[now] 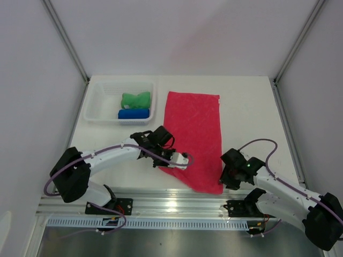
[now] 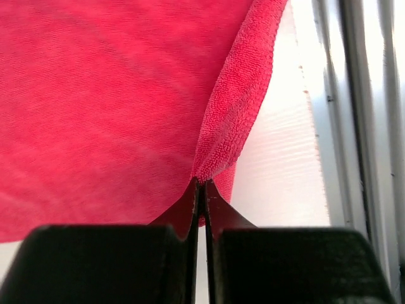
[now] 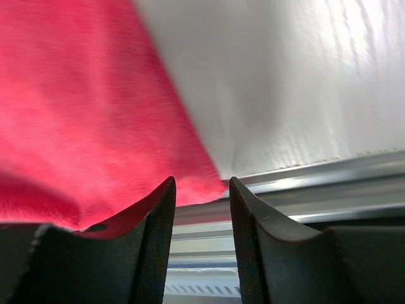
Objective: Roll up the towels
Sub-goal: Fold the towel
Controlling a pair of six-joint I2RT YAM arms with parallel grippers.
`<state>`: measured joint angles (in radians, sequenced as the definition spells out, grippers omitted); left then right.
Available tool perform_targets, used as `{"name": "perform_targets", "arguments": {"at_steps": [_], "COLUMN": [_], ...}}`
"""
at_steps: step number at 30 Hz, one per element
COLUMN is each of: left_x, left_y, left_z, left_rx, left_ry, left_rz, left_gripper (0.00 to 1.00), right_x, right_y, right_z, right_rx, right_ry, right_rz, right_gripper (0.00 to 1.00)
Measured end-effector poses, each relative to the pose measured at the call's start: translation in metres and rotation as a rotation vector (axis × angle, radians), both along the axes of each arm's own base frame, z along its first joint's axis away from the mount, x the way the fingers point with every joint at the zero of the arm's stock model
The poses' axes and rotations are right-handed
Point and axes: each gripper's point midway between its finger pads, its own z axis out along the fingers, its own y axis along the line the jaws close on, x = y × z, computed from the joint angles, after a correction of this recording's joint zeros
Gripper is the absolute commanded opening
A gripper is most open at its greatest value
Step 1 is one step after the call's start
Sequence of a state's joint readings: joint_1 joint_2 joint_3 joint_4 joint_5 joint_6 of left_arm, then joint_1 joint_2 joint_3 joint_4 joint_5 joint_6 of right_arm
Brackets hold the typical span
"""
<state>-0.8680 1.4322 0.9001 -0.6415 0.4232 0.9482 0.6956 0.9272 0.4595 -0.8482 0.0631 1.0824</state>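
The pink towel [image 1: 195,136] lay spread flat on the surface [image 1: 252,107], its long side running away from the arms. Its near left corner was pinched in the left end effector [image 2: 199,185], whose jaws were closed tight on a raised fold of cloth, probably so that this edge could be lifted and turned over to start the roll. The near right corner sat just ahead of the right end effector [image 3: 201,183]. Its jaws stood partly open with nothing between them, apparently poised to take that corner so both ends would roll evenly. Beyond and left of the left end effector, the green towel [image 1: 135,99] and the blue towel [image 1: 133,113] rested in the white basket [image 1: 96,107], seemingly already rolled.
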Motion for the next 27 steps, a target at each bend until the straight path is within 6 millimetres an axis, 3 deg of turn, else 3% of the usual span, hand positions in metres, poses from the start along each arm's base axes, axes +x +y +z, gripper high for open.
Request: {"name": "perform_targets", "arguments": {"at_steps": [3,7,12,15,18,21,24,27], "left_x": [0.017,0.022,0.024,0.030,0.042,0.054,0.059,0.063], "left_y": [-0.005,-0.002,0.004,0.004,0.003,0.003,0.005,0.004], "left_z": [0.012,0.012,0.000,-0.002,-0.002,-0.004,-0.007,-0.009], "left_rx": [-0.029,-0.012,0.037,0.048,0.046,0.037,0.035,0.032], "left_ry": [0.013,0.081,0.215,0.291,0.345,0.380,0.415,0.450], "left_rz": [0.050,0.094,0.178,0.248,0.328,0.412,0.488,0.545], "left_gripper": [0.01,0.01,0.01,0.01,0.01,0.01,0.01,0.01], "right_x": [0.013,0.039,0.091,0.104,0.095,0.077,0.054,0.037], "right_y": [0.007,0.020,0.051,0.066,0.067,0.060,0.048,0.047], "right_z": [0.014,0.047,0.121,0.150,0.144,0.120,0.093,0.086], "right_rx": [0.037,0.067,0.070,0.034,-0.017,-0.040,-0.035,-0.006], "right_ry": [-0.079,-0.223,-0.559,-0.738,-0.776,-0.747,-0.651,-0.624], "right_rz": [0.026,0.137,0.499,0.815,1.109,1.369,1.562,1.698], "right_gripper": [0.43,0.46,0.54,0.55,0.56,0.52,0.52,0.51]}}
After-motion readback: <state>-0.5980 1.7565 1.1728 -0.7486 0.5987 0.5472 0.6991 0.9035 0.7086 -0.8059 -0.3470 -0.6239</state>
